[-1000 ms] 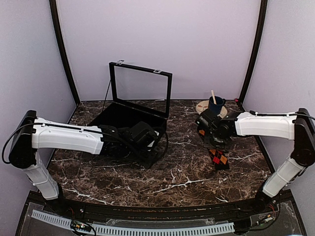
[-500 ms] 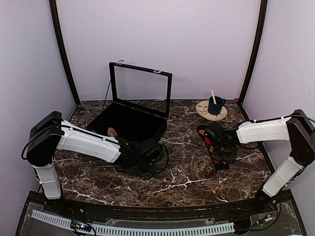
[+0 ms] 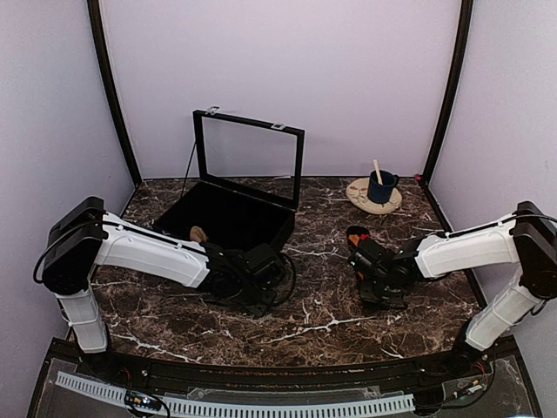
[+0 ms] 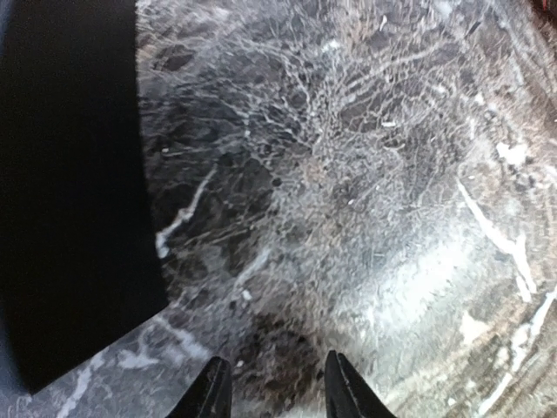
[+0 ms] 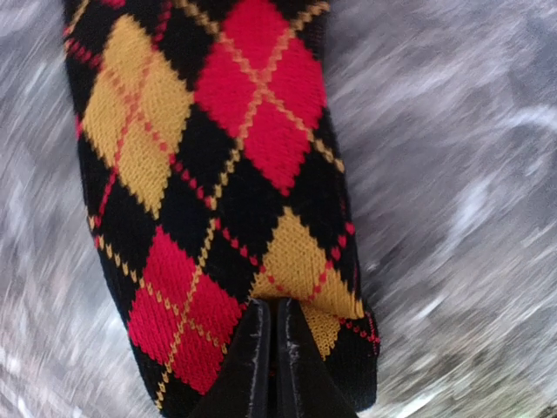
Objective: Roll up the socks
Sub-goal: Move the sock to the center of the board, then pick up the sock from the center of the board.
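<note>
Top external: socks [image 3: 356, 235] under right hand [image 3: 380, 287]

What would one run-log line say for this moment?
right claw: shut on sock | left claw: open, empty, over table

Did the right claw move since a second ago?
Yes. In the top view the right claw slid back toward the robot's own side, away from the blue cup, and now pinches the sock.

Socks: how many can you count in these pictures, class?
1 certain: the argyle sock pinched by the right gripper. A tan item in the black box may be another.
</note>
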Available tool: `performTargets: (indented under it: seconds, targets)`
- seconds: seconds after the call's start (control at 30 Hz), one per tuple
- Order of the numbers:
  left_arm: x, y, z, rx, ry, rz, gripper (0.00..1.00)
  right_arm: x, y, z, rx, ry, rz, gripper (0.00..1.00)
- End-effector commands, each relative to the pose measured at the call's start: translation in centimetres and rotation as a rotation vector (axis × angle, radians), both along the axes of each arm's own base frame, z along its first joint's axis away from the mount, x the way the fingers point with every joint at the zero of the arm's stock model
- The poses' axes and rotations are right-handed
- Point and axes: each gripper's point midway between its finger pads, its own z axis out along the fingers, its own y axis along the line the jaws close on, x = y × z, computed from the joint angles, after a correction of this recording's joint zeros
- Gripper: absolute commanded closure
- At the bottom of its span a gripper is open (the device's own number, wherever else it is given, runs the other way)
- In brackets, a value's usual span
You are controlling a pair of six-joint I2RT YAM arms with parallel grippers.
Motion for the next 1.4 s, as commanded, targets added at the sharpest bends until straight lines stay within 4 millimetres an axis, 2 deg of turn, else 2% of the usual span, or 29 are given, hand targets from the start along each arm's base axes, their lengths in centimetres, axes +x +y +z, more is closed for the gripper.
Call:
performTargets:
  seconds: [0.0,0.2,0.23,0.33,0.43,0.53,0.63,0.7,0.8,0.9,1.0,1.17,1.37]
  targets:
    - [0.0,0.8,2.8,-0.062,-0.019,0.042,0.61,-6.1,3.4,-2.6,0.060,0.168,0.039,0.94]
    - [-1.1,2.2,5.0,-0.121,-0.024,0.079,0.61,-9.5,10.3,-2.7,0.073,0.174,0.150,0.93]
    - [-1.3,2.5,5.3,-0.131,-0.025,0.085,0.61,-9.7,12.2,-2.2,0.085,0.166,0.174,0.93]
    - [-2.1,3.3,6.3,-0.159,-0.025,0.092,0.61,-10.8,16.0,-1.9,0.084,0.156,0.233,0.91]
    - [-3.3,3.8,7.0,-0.188,-0.025,0.079,0.61,-11.4,19.4,-1.0,0.106,0.133,0.280,0.89]
    - [-4.6,3.8,7.6,-0.221,-0.022,0.047,0.61,-11.8,21.8,-0.1,0.137,0.113,0.319,0.87]
    - [-5.7,4.1,7.4,-0.229,-0.006,0.027,0.60,-12.0,22.9,1.2,0.144,0.085,0.356,0.82]
    - [-6.5,4.2,7.1,-0.237,0.011,0.010,0.60,-12.0,23.0,2.2,0.127,0.061,0.391,0.77]
    - [-7.6,4.2,6.7,-0.246,0.027,-0.020,0.59,-12.1,22.8,4.2,0.106,0.021,0.457,0.63]
    - [-8.3,4.5,6.3,-0.239,0.031,-0.027,0.59,-12.8,23.4,5.4,0.105,0.007,0.584,0.54]
    - [-8.5,5.1,5.9,-0.233,0.039,-0.009,0.59,-14.2,24.0,5.5,0.065,0.004,0.757,0.50]
    - [-8.6,5.8,5.7,-0.250,0.049,0.033,0.59,-16.0,24.3,4.6,-0.077,0.004,0.974,0.48]
    - [-8.6,6.3,5.8,-0.267,0.051,0.068,0.59,-15.9,23.8,3.6,-0.164,-0.008,1.070,0.47]
